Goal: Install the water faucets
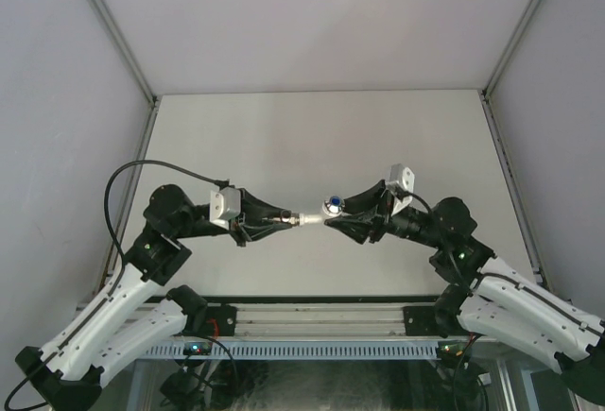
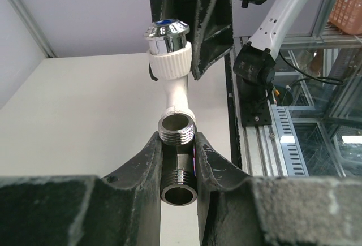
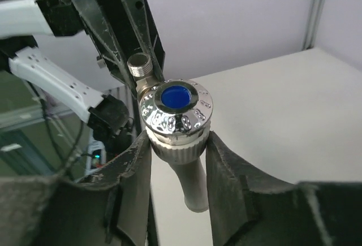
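tabletop (image 1: 321,137): pale. Both parts are held up over its near-middle, not resting on it afaict.
walls (image 1: 57,99): well apart from the meeting point on both sides, so plenty of room to swing or back off.
left arm (image 1: 123,298) / right arm (image 1: 510,288): both reach inward and meet nose to nose at center. Neither is nearer, each already has its own part.
left tool (image 2: 178,161): pinching the metal fitting (image 2: 178,136) across its mid, threaded ends poking out both ways.
right tool (image 3: 175,144): squeezed on the white tap (image 3: 189,178) just under the chrome knob (image 3: 175,107), blue cap facing up.
axis: the fitting's long axis runs left-right along the line btw the tools, and the tap's white end points back at it.
joint: the tap's open end sits right at the fitting's far thread, touching or v close. Can't tell if any thread has caught.
next, imo: keep the two axes in line, then twist. Any tilt probs means cross-threading.
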Robot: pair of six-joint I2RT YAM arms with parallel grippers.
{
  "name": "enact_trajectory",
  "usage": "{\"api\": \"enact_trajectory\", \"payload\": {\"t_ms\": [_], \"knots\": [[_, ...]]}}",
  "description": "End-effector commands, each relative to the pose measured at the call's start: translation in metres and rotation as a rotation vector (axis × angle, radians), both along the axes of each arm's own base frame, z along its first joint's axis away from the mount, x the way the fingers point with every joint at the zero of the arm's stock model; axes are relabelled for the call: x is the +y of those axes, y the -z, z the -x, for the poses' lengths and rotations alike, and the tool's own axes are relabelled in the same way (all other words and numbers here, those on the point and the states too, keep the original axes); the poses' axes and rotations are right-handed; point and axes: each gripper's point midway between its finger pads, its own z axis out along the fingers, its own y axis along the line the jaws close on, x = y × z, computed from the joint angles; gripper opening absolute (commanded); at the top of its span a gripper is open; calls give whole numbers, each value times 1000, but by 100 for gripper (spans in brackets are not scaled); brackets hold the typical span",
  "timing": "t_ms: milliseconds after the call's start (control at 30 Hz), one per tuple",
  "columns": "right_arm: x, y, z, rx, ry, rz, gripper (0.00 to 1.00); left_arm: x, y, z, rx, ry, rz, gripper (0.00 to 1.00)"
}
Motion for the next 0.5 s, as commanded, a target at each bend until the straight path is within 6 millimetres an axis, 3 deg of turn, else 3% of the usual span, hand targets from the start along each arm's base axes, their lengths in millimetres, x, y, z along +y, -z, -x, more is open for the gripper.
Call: {"api": "enact_trajectory", "payload": {"t_ms": [0, 267, 400, 467], "knots": [[-5, -28, -6, 209, -13, -93, 29, 1, -16, 10, -74, 44, 41, 0], [5, -14, -3, 679, -89, -75, 13, 3, -20, 12, -117, 45, 48, 0], [4, -1, -10, 911, -77, -78, 17, 4, -22, 13, -126, 39, 54, 0], [2, 2, -14, 930, -57, -77, 20, 5, -23, 13, -130, 36, 57, 0]]}}
